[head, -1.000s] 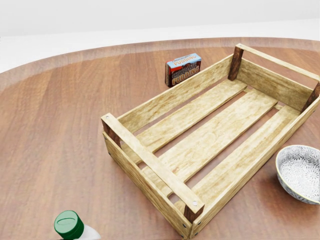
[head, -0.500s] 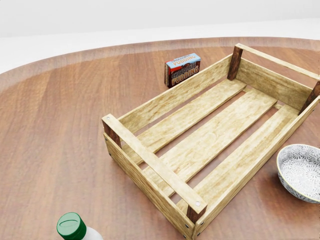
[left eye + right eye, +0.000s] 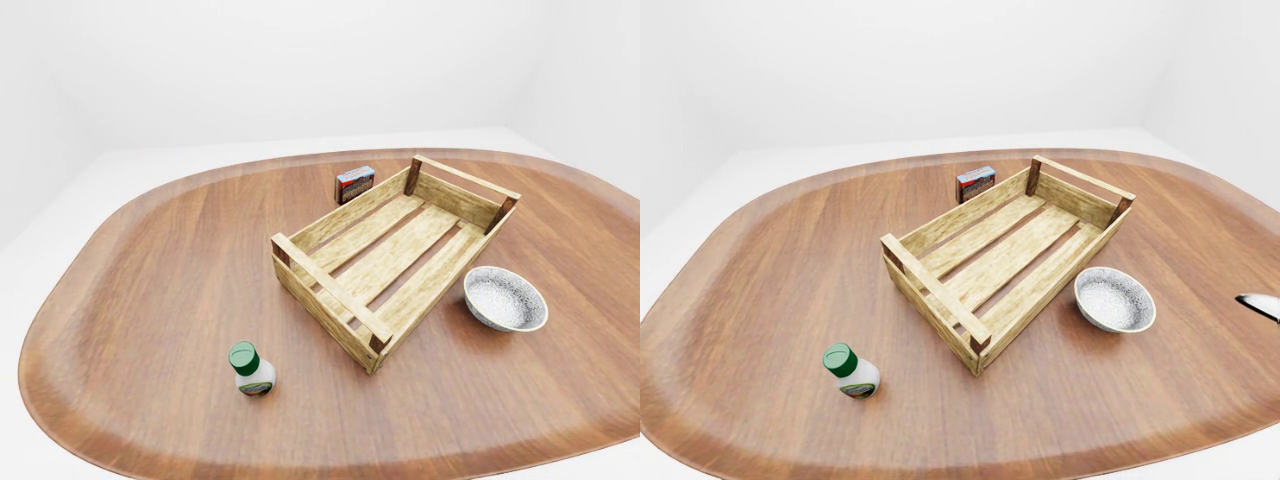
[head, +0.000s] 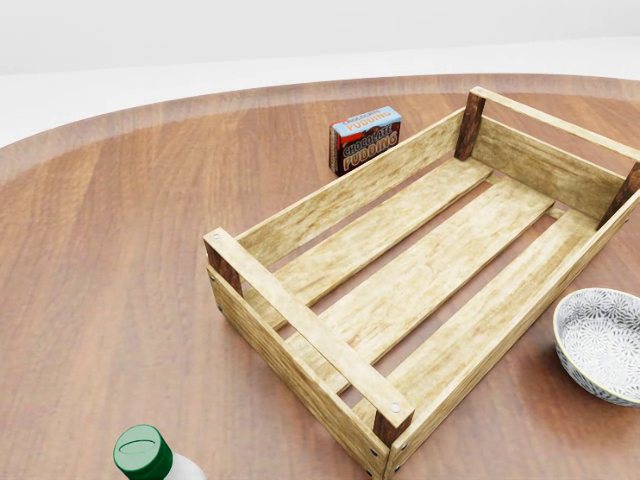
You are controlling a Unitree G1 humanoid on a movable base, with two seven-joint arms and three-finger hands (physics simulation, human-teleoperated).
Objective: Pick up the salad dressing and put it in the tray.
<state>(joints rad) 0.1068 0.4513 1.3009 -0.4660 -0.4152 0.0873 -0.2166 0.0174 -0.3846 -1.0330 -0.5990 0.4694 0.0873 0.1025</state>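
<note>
Left-eye view: tray (image 3: 330, 295) and bowl (image 3: 505, 298) hold nothing; salad dressing (image 3: 251, 369) upright nearby; hand state untellable.

head view: salad dressing (image 4: 150, 455) cut off at 6 o'clock edge; bowl (image 4: 600, 343) and tray (image 4: 300, 330) clipped at 3 o'clock.

the salad dressing bottle (image 3: 251, 370) stands upright on the wooden table (image 3: 150, 290), well apart from the slatted tray (image 3: 392, 257). a patterned bowl (image 3: 505, 298) sits beside the tray; a pudding box (image 3: 354, 184) stands beyond it.
</note>
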